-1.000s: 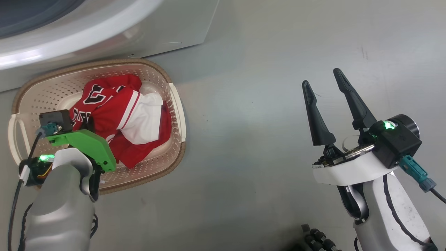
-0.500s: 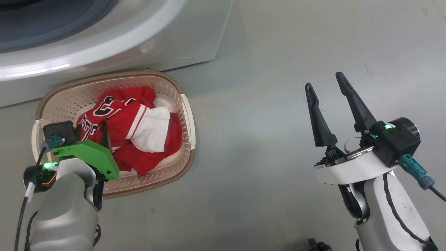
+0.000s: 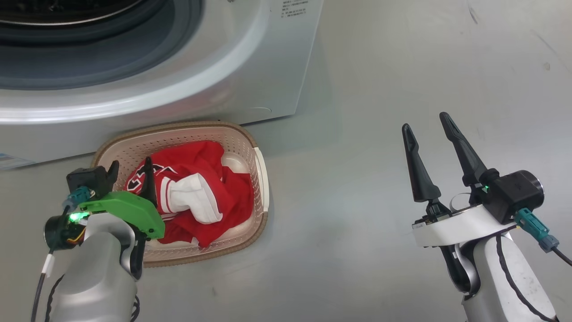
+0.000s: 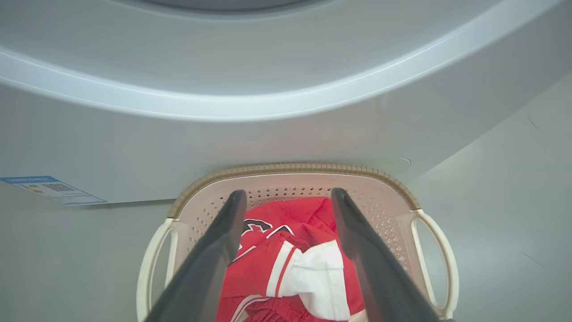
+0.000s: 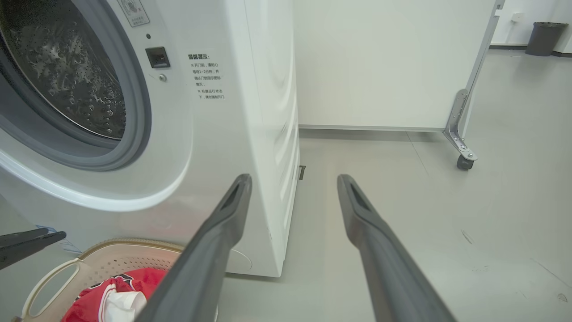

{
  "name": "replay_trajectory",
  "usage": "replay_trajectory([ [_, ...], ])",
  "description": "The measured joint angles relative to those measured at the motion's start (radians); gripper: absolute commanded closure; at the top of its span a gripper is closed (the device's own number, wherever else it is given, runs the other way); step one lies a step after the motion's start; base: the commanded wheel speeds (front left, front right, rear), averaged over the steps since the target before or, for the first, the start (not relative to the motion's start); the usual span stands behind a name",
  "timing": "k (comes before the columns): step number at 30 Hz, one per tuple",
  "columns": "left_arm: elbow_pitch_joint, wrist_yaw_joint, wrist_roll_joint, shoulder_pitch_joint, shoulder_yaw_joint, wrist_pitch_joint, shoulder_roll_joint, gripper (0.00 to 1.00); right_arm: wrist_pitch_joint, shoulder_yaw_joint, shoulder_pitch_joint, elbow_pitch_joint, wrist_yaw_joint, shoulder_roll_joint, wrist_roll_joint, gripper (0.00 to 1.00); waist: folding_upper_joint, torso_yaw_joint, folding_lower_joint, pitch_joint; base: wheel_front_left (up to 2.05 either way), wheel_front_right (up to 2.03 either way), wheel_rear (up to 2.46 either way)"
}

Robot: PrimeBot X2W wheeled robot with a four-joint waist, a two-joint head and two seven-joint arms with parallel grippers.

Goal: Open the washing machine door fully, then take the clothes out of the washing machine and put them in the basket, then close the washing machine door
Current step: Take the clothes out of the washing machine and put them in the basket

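The red and white clothes (image 3: 196, 201) lie bunched in the cream basket (image 3: 261, 179) on the floor, in front of the washing machine (image 3: 250, 76). My left gripper (image 3: 131, 162) hangs over the basket's left half, open, its fingers apart above the clothes (image 4: 286, 264) with nothing between them. Far to the right, my right gripper (image 3: 425, 123) stands open and empty over bare floor. The machine's drum opening (image 5: 67, 67) is uncovered. The washing machine door is out of view.
A blue label (image 4: 44, 188) sits low on the machine's front. To the machine's right stands a white panel on a castor (image 5: 464, 161), with a dark bin (image 5: 543, 38) far behind. Grey floor (image 3: 357, 201) stretches between the basket and my right arm.
My left gripper has opened and let go of the clothes, which now rest in the basket. The head camera has tilted up, bringing more of the machine into view. My right gripper stayed open.
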Motion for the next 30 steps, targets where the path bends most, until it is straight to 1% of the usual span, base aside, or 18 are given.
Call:
replay_trajectory([
  [3, -0.057, -0.009, 0.011, 0.003, -0.009, 0.0, -0.003, 0.0, 0.0, -0.012, 0.014, 0.002, 0.0, -0.002, -0.002, 0.0, 0.0, 0.014, 0.0, -0.033, 0.0, 0.0, 0.0],
  [7, -0.212, -0.009, 0.03, 0.01, -0.001, 0.0, -0.006, 0.0, 0.0, -0.025, 0.031, 0.008, -0.001, -0.007, -0.003, 0.0, 0.0, 0.036, 0.0, -0.077, 0.0, 0.0, 0.0],
  [11, -0.316, -0.007, 0.058, 0.05, 0.009, 0.0, -0.006, 0.0, 0.0, -0.026, 0.042, 0.014, -0.001, -0.007, -0.013, 0.0, 0.0, 0.058, 0.0, -0.123, 0.0, 0.0, 0.0],
  [16, -0.414, 0.003, 0.084, 0.14, 0.022, 0.0, -0.005, 0.0, 0.0, -0.03, 0.07, 0.02, -0.007, -0.009, -0.021, 0.0, 0.0, 0.081, 0.0, -0.182, 0.0, 0.0, 0.0],
  [19, -0.461, 0.021, 0.099, 0.187, 0.026, 0.0, -0.004, 0.0, 0.0, -0.032, 0.09, 0.02, -0.01, -0.008, -0.021, 0.0, 0.0, 0.093, 0.0, -0.215, 0.0, 0.0, 0.0],
  [23, -0.52, 0.03, 0.12, 0.261, 0.025, 0.0, -0.003, 0.0, 0.0, -0.037, 0.123, 0.02, -0.011, -0.008, -0.021, 0.0, 0.0, 0.107, 0.0, -0.257, 0.0, 0.0, 0.0],
  [27, -0.574, 0.039, 0.129, 0.335, 0.028, 0.0, -0.002, 0.0, 0.0, -0.04, 0.16, 0.022, -0.027, -0.007, -0.024, 0.0, 0.0, 0.118, 0.0, -0.294, 0.0, 0.0, 0.0],
  [30, -0.609, 0.046, 0.129, 0.383, 0.03, 0.0, -0.002, 0.0, 0.0, -0.042, 0.183, 0.025, -0.029, -0.006, -0.024, 0.0, 0.0, 0.123, 0.0, -0.32, 0.0, 0.0, 0.0],
])
